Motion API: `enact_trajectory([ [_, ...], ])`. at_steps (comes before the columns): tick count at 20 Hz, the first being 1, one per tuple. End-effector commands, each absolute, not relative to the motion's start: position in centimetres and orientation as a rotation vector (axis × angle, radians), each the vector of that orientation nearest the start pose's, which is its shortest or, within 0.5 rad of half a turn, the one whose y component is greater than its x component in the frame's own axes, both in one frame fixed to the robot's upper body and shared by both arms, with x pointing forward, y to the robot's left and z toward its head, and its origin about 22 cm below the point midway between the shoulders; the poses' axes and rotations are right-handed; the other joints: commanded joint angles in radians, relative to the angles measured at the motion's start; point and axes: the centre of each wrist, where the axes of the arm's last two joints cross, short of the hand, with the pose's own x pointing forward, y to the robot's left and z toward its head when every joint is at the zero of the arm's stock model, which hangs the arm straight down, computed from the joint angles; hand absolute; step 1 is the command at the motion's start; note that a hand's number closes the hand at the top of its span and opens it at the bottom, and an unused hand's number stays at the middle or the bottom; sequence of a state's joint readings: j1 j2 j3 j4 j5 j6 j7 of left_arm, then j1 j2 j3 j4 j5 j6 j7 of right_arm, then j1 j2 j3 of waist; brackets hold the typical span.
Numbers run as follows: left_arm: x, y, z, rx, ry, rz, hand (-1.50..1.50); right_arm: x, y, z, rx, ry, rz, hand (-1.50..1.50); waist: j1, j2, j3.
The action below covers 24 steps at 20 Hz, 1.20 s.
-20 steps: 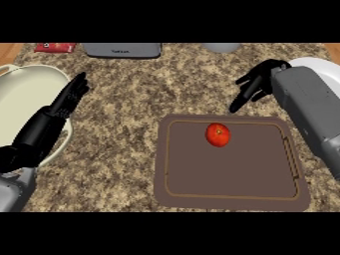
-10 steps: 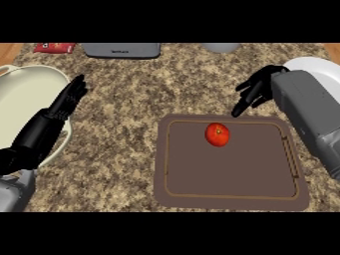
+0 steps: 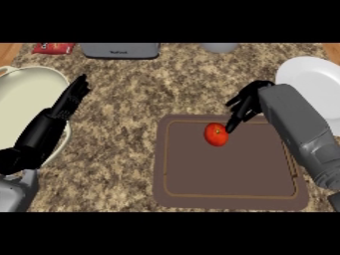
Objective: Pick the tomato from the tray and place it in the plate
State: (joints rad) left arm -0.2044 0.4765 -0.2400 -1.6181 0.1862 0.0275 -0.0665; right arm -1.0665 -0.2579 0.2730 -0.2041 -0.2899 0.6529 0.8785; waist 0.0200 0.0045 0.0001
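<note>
Red and round, the tomato (image 3: 216, 134) is seen on the brown tray (image 3: 231, 191), near its far edge. The right hand (image 3: 248, 99) is held just beside it, fingers (image 3: 234, 122) spread open, gripping nothing. The white plate (image 3: 327, 84) is set at the right of the worktop (image 3: 143, 99). The left hand (image 3: 71, 99) is kept by a cream dish (image 3: 10, 99), fingers straight.

Kitchen, granite counter (image 3: 128, 99) w/ white plate (image 3: 327, 84), brown tray (image 3: 231, 179), cream pot (image 3: 10, 104)
</note>
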Motion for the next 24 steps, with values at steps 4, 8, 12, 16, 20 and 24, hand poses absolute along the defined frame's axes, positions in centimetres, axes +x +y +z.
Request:
enact_trajectory([
  [4,28.8,25.0,7.0,0.004,-1.769,-0.457,0.0,43.2,-20.9,2.2,0.115,-0.091,0.871,-1.5,-0.011,0.001,0.0],
  [8,27.9,26.5,8.8,0.025,-1.775,-0.455,0.0,42.7,-18.7,1.4,0.146,-0.066,0.895,-1.5,-0.018,-0.008,0.0],
  [12,27.3,25.7,7.4,0.014,-1.778,-0.461,0.0,41.9,-16.1,-0.1,0.183,-0.043,0.922,-1.5,-0.007,-0.005,0.0],
  [16,28.3,26.6,8.9,0.033,-1.784,-0.46,0.0,41.2,-16.6,-1.1,0.184,-0.048,0.945,-1.5,-0.018,-0.006,0.0],
  [20,28.0,27.2,7.8,0.024,-1.769,-0.448,0.0,40.3,-15.6,-2.1,0.167,-0.047,0.959,-1.5,-0.027,-0.009,-0.001],
  [24,27.4,27.1,6.3,0.018,-1.774,-0.442,0.0,40.1,-13.5,-1.8,0.258,-0.121,1.04,1.5,-0.017,-0.005,-0.001],
])
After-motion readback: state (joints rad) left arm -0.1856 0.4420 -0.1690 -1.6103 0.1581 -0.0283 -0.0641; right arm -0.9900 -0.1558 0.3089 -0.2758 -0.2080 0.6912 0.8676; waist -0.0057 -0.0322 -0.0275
